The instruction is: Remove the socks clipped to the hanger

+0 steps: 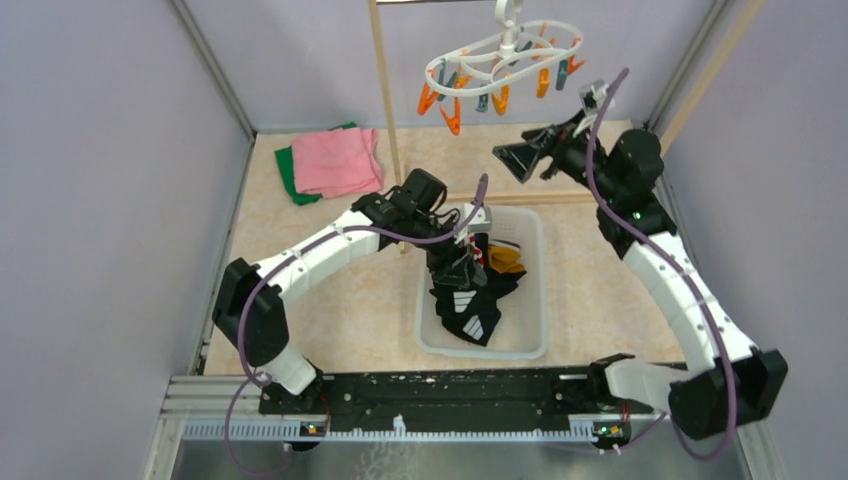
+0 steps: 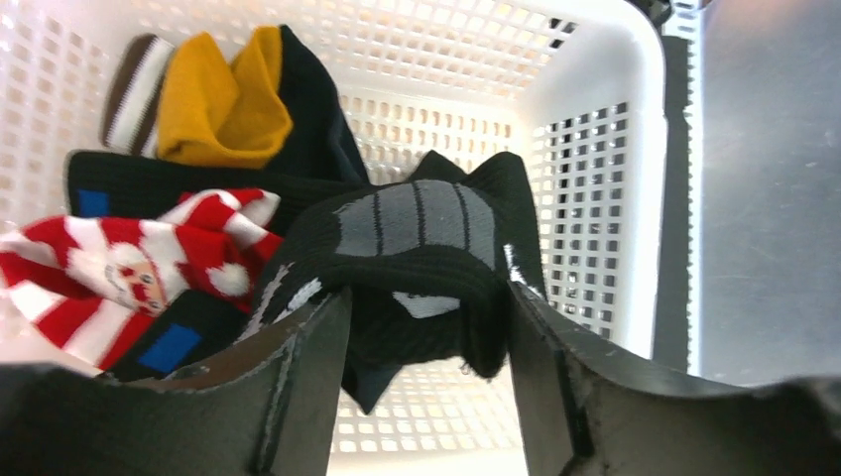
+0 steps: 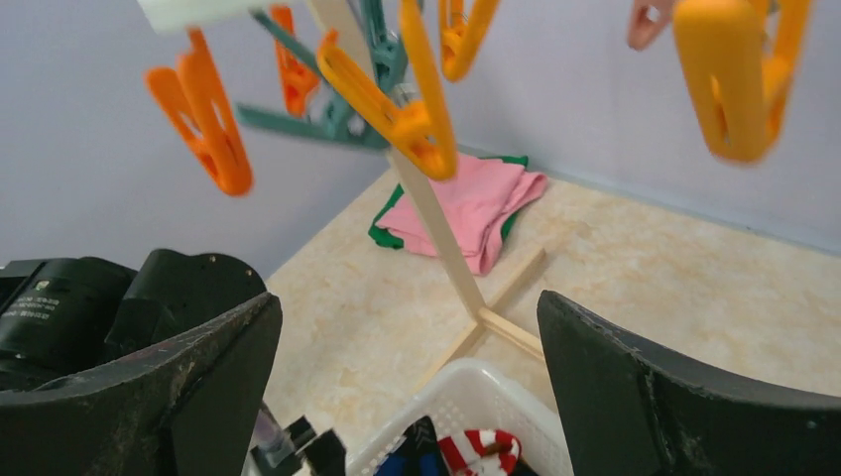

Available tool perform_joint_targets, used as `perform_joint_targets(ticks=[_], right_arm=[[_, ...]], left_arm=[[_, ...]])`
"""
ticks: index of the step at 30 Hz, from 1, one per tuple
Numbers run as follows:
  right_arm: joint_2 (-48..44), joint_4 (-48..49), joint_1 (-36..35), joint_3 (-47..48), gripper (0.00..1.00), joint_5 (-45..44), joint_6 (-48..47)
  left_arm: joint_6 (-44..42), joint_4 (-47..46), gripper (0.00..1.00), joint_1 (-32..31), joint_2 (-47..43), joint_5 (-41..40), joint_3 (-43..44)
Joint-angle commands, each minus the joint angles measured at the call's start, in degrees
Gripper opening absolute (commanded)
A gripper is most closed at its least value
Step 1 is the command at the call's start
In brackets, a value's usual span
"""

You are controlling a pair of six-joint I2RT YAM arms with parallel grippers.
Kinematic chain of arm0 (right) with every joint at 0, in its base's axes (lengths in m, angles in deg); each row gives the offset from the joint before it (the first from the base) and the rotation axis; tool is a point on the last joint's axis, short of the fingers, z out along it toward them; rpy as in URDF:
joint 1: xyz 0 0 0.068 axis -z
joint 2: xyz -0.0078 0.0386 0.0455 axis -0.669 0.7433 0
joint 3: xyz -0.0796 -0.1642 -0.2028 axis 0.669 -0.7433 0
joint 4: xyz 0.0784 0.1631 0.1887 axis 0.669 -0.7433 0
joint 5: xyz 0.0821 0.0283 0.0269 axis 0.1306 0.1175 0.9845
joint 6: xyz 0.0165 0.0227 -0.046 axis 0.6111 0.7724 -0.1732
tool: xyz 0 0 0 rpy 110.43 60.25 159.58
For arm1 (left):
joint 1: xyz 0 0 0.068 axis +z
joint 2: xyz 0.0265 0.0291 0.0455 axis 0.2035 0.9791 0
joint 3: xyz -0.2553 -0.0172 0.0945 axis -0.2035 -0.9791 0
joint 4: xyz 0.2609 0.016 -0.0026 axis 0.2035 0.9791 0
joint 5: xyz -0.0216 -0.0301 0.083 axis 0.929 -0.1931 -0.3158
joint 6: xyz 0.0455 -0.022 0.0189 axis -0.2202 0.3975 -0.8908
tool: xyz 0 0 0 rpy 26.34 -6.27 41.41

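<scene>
Left jaws half-open around one black sock (image 2: 417, 223); right jaws wide, empty.

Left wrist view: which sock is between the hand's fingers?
The black sock with the grey ribbed patch, lying between the parted fingers of the left hand. The Santa sock lies to its left and the mustard sock further back in the basket.
</scene>
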State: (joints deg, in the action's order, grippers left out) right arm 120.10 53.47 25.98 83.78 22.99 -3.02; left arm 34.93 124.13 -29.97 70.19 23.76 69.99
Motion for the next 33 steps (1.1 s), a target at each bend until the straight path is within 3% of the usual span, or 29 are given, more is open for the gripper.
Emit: perform_joint_targets(ticks=[1, 3, 5, 6, 9, 12, 18, 23, 27, 31, 33], right_arm=[[-8.79, -8.16, -0.34, -6.93, 0.99, -8.59, -1.71], [-12.39, -12.26, -0.29, -11.18, 0.99, -10.84, -1.57], [-15.86, -15.53, -0.33, -14.95, 0.99, -12.18, -1.3], [-17.42, -17.27, -0.38, -16.42, 0.99, -12.45, -1.44], [-20.39, -21.4, -2.07, -20.23, 0.98, -12.24, -1.73], [-20.04, -20.4, -7.43, -23.88, 0.89, -13.27, -0.32], [-14.62, -11.91, -17.58, -29.8, 0.61, -14.51, 3.97], [-6.73, -6.69, -20.75, -36.62, 0.27, -16.05, 8.02], [-2.2, -3.48, -20.78, -43.46, 0.23, -21.99, 10.21], [0.18, -4.63, -20.73, -44.53, 0.21, -27.09, 10.84], [-1.54, -8.04, -20.74, -42.13, 0.26, -28.49, 10.5]], left_arm=[[-6.36, 0.26, 0.69, -2.63, 1.73, -5.88, 4.59], [-7.77, 1.27, 0.79, -5.48, 2.04, -6.85, 5.1], [-8.73, 2.66, 0.97, -6.96, 2.23, -7.3, 5.75], [-8.82, 3.58, 0.98, -7.01, 2.14, -6.95, 6.54], [-8.8, 9.45, 0.99, -6.85, 1.81, -9.77, 11.56], [-9.95, 14.8, 0.99, -5.18, 0.04, -10.39, 15.9], [-11.81, 18.22, 0.99, 0.29, -5.96, -11.04, 14.15], [-12.71, 19.25, 0.99, 13.67, -8.18, -6.18, 11.06], [-12.51, 13.94, 0.99, 22.39, -12.2, -4.96, 2.07], [-12.26, 8.71, 0.99, 28.54, -15.55, -5.96, -6.05], [-11.34, 7.95, 0.99, 31.34, -15.71, -5.1, -7.42]])
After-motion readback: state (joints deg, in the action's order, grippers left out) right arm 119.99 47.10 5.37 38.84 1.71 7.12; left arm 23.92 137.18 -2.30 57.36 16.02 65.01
